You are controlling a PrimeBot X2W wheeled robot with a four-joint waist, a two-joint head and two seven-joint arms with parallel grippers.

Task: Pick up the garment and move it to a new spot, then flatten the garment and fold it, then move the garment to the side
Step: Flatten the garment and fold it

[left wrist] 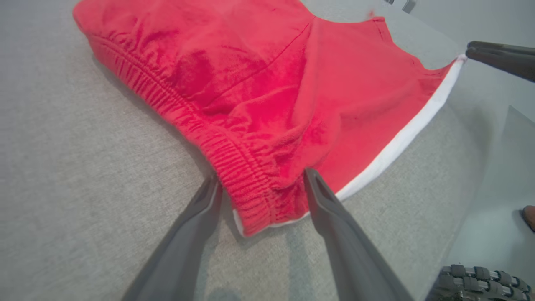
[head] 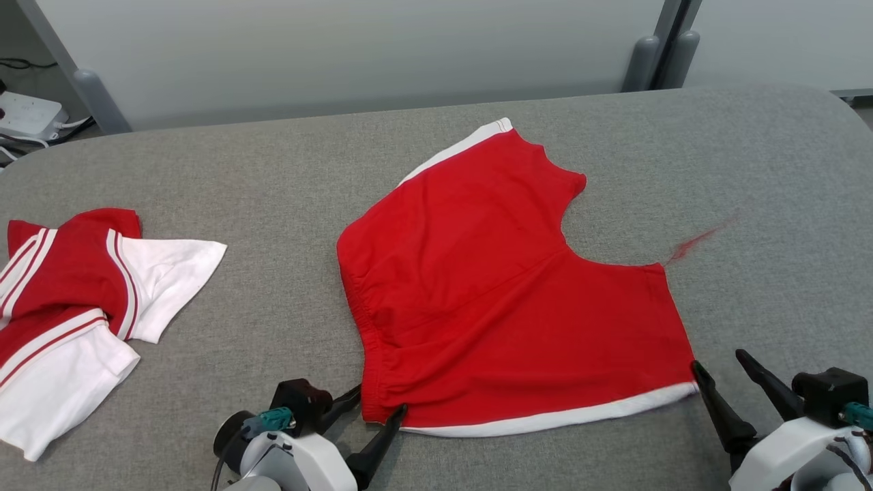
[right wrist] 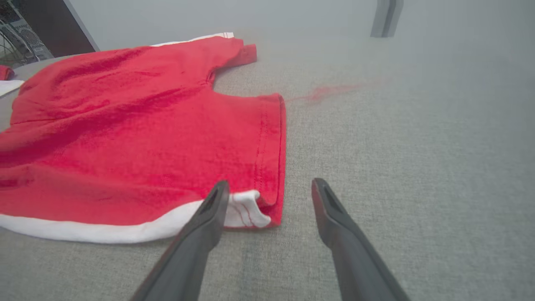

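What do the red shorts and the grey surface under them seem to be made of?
Red shorts: probably a soft cotton-type knit, matte. The cloth creases softly, and the waistband is gathered, as if over elastic.
Grey surface: seems to be woven upholstery fabric, matte. A fine flecked weave shows in the wrist views.

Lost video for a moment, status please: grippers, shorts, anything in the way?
Left gripper open, astride waistband corner of red shorts. Right gripper open at hem corner. Shorts spread out on table, not folded. Other garment far left, clear.
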